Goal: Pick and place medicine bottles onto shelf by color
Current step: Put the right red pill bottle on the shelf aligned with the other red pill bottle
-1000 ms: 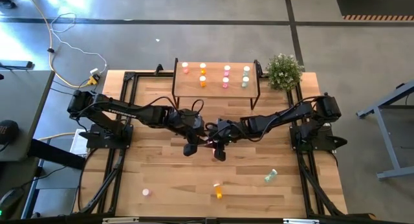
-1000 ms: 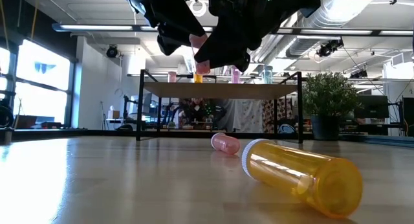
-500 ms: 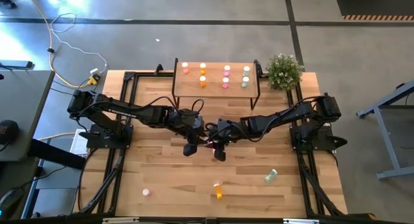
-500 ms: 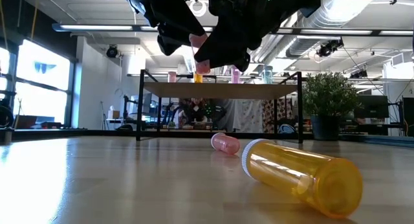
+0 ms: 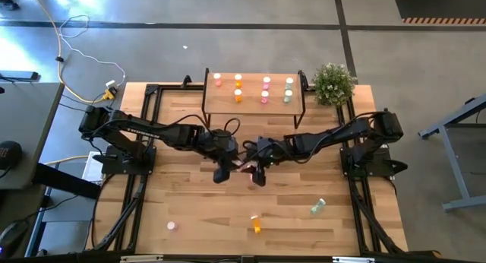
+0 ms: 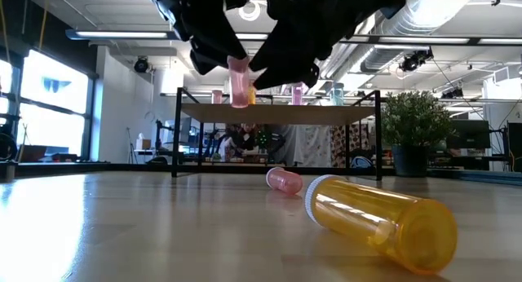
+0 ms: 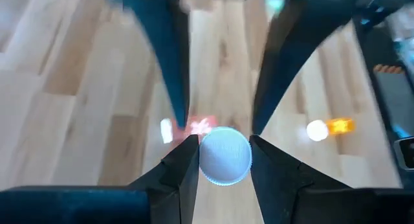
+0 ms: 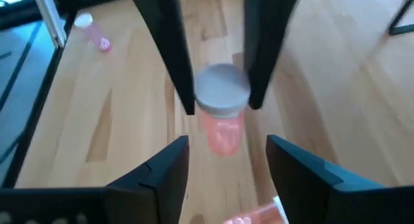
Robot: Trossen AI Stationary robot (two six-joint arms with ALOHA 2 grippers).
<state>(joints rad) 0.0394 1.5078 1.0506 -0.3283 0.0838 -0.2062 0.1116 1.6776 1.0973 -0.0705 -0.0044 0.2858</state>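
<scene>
A pink medicine bottle (image 6: 239, 82) with a light cap hangs over the middle of the table, in front of the shelf (image 5: 254, 105). My left gripper (image 5: 220, 174) is shut on it. My right gripper (image 5: 258, 177) is open right beside it; in the right wrist view its fingers (image 8: 169, 166) stand apart on either side of the bottle (image 8: 223, 130) without touching. Several pink, orange and teal bottles stand on the shelf top. An orange bottle (image 5: 256, 226) and a teal one (image 5: 317, 207) lie on the table near its front edge, and a pink one stands there. My left gripper pinches the pink bottle's capped top end (image 8: 222, 98) between its two fingers (image 8: 181, 68), one on each side of the cap. The fingers slant down from the left, at an angle to the bottle. The bottle hangs upright below them, cap up, lifted clear of the table.
A potted plant (image 5: 334, 83) stands at the shelf's right end. The shelf's black legs (image 6: 176, 135) stand at the far side. In the low view the orange bottle (image 6: 383, 222) and a pink bottle (image 6: 284, 180) lie on their sides close to the camera.
My left gripper has stayed nearly in place with the pink bottle. The bottle, before mostly hidden between the two grippers, now hangs in plainer view, between the right gripper's open fingers. The right gripper has shifted only slightly.
</scene>
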